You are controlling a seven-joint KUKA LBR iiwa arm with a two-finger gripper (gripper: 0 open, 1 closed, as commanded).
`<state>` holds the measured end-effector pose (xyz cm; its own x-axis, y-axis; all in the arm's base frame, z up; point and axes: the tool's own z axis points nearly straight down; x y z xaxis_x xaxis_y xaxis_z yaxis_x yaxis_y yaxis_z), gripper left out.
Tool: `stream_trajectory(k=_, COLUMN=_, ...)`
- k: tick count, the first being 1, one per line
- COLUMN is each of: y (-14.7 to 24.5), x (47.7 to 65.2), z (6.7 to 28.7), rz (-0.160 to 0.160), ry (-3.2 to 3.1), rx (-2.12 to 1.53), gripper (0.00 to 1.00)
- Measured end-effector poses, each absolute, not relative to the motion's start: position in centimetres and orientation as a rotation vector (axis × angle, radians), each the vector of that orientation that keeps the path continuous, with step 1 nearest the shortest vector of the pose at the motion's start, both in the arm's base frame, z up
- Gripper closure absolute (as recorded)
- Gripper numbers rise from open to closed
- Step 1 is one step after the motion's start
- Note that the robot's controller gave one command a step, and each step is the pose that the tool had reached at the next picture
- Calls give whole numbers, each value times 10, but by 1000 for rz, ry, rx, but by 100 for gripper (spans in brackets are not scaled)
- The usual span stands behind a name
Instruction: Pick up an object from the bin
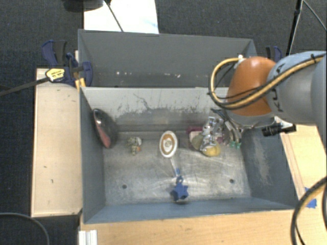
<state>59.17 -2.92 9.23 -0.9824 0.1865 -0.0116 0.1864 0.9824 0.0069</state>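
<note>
My gripper (211,137) hangs at the back right of the bin, its metal fingers down over a small yellowish thing (210,149) that lies against a dark magenta piece (194,135). The fingers reach into this little cluster, and how they stand is hidden. Just to the left lies an oval white disc with a brown ring (168,143).
A blue figure on a clear stick (178,189) lies near the front wall. A small greenish-brown lump (134,145) sits left of the disc. A dark brush-like thing with a reddish face (103,127) leans in the back left corner. The arm's orange cover overhangs the right wall.
</note>
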Motion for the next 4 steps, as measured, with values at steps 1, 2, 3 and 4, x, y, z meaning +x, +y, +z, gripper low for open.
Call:
stream_trajectory(k=1, y=-29, x=585, z=88, rz=8, ry=3142, rx=291, gripper=0)
stream_trajectory(k=2, y=-31, x=591, z=92, rz=5, ry=3119, rx=290, gripper=100)
stream_trajectory(k=3, y=-28, x=581, z=87, rz=8, ry=3164, rx=289, gripper=0)
stream_trajectory(k=4, y=-31, x=590, z=91, rz=5, ry=3120, rx=288, gripper=100)
